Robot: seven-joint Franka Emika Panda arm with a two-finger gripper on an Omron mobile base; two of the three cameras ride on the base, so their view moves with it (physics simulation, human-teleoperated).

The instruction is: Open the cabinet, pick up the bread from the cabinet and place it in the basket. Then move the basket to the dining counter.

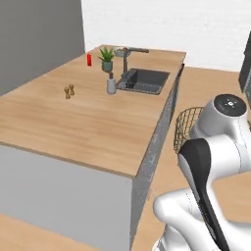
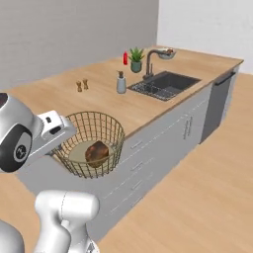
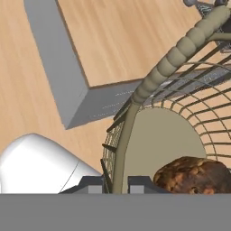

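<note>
A wire basket (image 2: 94, 143) hung in the air beside the dining counter (image 2: 59, 99), held at its rim by the white arm's gripper (image 2: 63, 134). A dark-brown bread (image 2: 97, 152) lay inside it. On the counter stood a sink (image 2: 165, 84) with a faucet (image 2: 150, 60), a soap bottle (image 2: 121, 82), a plant (image 2: 136, 59) and two small shakers (image 2: 82, 85).
</note>
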